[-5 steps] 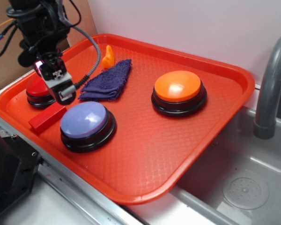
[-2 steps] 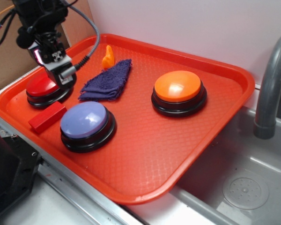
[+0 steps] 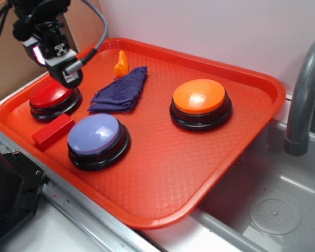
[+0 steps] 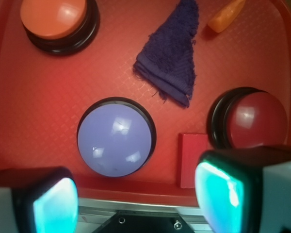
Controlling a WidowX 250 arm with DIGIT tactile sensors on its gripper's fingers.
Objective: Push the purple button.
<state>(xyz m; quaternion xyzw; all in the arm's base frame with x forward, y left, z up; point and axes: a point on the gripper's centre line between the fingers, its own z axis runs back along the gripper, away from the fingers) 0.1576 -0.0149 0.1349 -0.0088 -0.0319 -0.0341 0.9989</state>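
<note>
Nearest me in the wrist view, my two fingertips (image 4: 48, 204) frame the bottom edge, spread wide with nothing between them, so the gripper (image 3: 65, 73) is released; I'd read that as unimportant for a press, since I judge either pad or the closed tips could do the pushing.

Just past them sits the purple button (image 4: 116, 137), a pale lavender dome on a black base near the front lip of the red tray (image 3: 163, 173). From the exterior view it is lower than the gripper, which hangs high over the tray's near edge. I judge the arm sits high so it can cross over without clipping anything.

A flat red block (image 3: 52, 130) lies just beside the purple button, between it and the red button. Farther back are the folded dark blue cloth (image 3: 121, 92), an orange carrot-shaped piece (image 3: 121, 64) and the orange button (image 3: 199, 102).

Hidden: the arm is cropped at the frame top.
</note>
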